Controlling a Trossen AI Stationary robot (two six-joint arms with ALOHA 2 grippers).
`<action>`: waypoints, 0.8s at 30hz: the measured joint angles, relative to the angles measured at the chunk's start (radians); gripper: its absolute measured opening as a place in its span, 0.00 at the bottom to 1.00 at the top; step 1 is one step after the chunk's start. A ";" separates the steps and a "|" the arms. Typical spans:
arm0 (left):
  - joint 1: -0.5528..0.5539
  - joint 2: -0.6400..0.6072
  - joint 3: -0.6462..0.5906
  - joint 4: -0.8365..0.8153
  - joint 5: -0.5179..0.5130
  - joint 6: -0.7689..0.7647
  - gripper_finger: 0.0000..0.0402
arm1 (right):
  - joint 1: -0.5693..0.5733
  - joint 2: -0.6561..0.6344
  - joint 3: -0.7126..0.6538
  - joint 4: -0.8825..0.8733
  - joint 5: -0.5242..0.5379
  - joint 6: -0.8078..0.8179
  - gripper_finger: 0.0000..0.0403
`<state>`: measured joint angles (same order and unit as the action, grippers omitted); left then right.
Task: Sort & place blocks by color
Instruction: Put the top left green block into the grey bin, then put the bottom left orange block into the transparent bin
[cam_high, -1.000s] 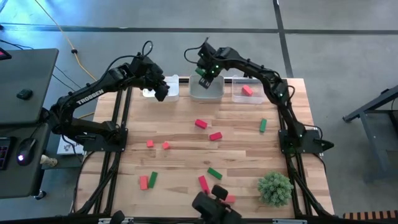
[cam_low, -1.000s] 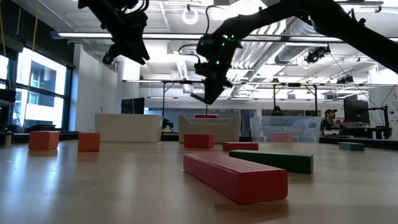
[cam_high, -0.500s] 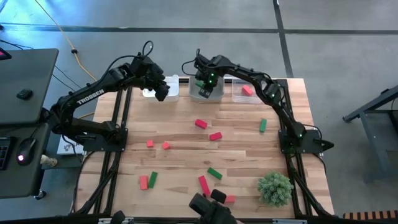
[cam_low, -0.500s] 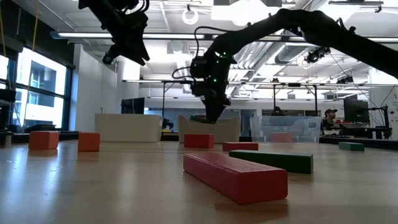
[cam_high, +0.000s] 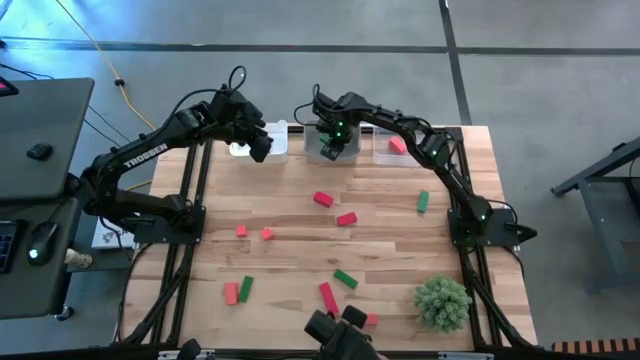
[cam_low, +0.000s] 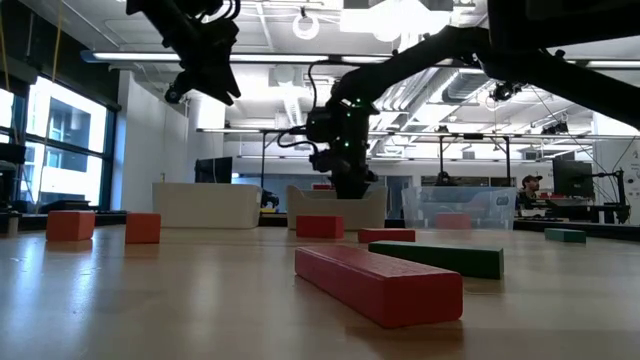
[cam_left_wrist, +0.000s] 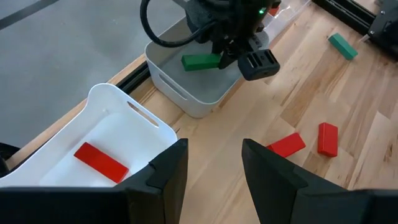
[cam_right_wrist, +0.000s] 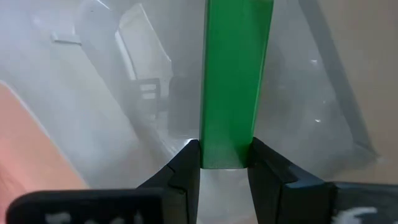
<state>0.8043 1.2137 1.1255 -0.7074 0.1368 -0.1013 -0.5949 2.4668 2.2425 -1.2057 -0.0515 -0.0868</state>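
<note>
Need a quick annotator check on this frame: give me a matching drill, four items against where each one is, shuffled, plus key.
Items
1. left gripper
2. green block held by right gripper
3. red block in the left wrist view
4. artificial plant

Places
A. in the white left bin
B. on the table's near right corner
C. low in the middle bin
D. raised, by the left bin

Pairs: 1-D, 2-C, 3-A, 4-B
</note>
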 joint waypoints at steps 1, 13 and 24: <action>0.000 0.000 0.000 0.000 0.000 0.000 0.35 | 0.000 0.000 0.000 0.000 0.003 0.000 0.21; 0.000 0.000 0.000 -0.016 0.000 0.000 0.35 | 0.006 0.000 0.000 -0.010 0.018 -0.003 0.30; 0.000 0.000 0.000 -0.038 0.002 -0.027 0.36 | 0.006 -0.003 0.000 -0.022 0.022 0.001 0.37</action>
<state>0.8043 1.2137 1.1255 -0.7456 0.1383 -0.1281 -0.5884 2.4641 2.2425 -1.2279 -0.0296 -0.0857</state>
